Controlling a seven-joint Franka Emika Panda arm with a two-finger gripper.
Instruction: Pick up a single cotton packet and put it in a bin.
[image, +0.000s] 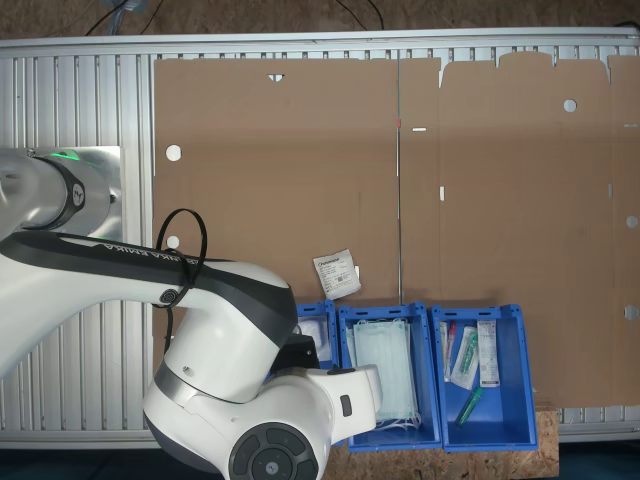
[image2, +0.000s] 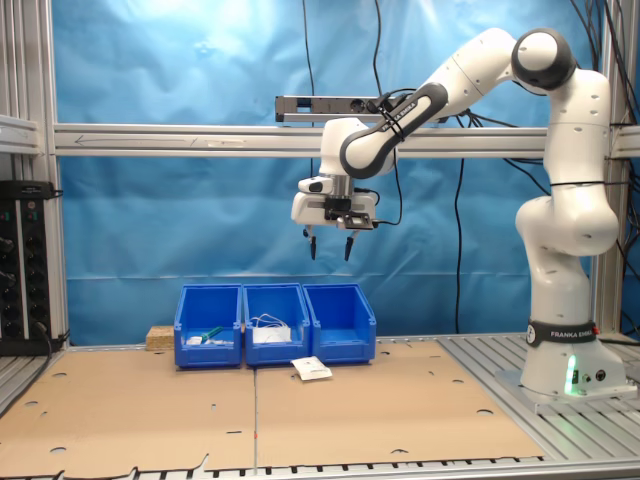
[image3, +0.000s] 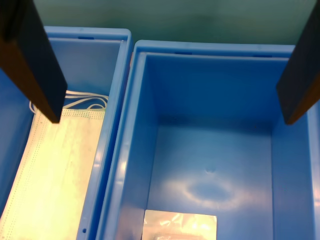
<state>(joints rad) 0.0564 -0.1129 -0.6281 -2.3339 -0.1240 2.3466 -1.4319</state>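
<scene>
One cotton packet (image: 336, 274), small, square and white with black print, lies flat on the cardboard just in front of the row of blue bins; the second exterior view has the packet (image2: 311, 368) before the middle bin. My gripper (image2: 329, 245) hangs open high above the bins, holding nothing. In the wrist view its dark fingers (image3: 35, 65) frame the bin (image3: 210, 90) directly below, and a white packet (image3: 180, 225) rests on that bin's floor. This bin (image2: 340, 335) stands at the second exterior view's right end of the row. My arm hides most of it (image: 312, 310) in the first exterior view.
The middle bin (image: 388, 318) holds pale green face masks (image3: 55, 165). The far bin (image: 480, 318) holds syringe packs. Cardboard sheets (image2: 150, 420) cover the table, with a metal frame and blue backdrop behind the bins. The robot base (image2: 565, 370) stands at the second exterior view's right.
</scene>
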